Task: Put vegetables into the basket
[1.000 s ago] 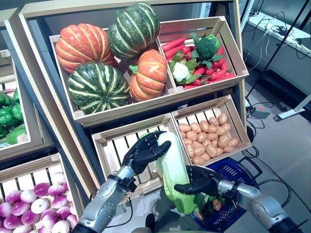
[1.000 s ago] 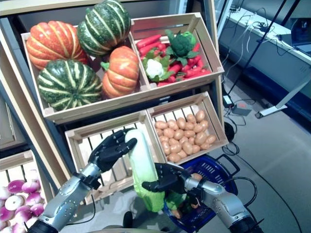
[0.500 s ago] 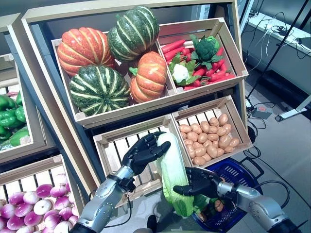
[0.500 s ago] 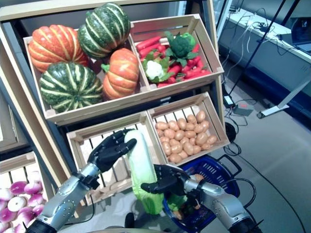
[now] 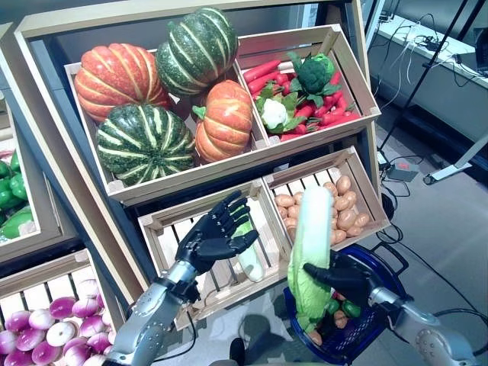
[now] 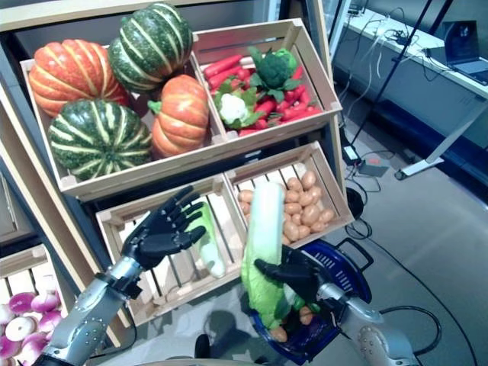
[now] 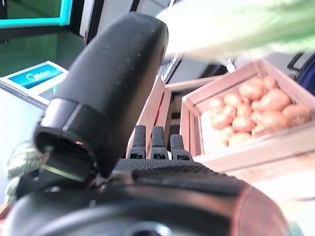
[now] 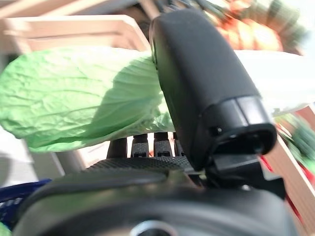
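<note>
Above the blue basket (image 5: pixel 385 263), the right hand (image 5: pixel 341 275) is clamped round a long pale-green cabbage (image 5: pixel 310 252), held upright with its leafy end dipping to the basket's near rim. Left of the basket, the left hand (image 5: pixel 212 235) hangs with fingers spread before the slatted crate (image 5: pixel 171 229), holding nothing
</note>
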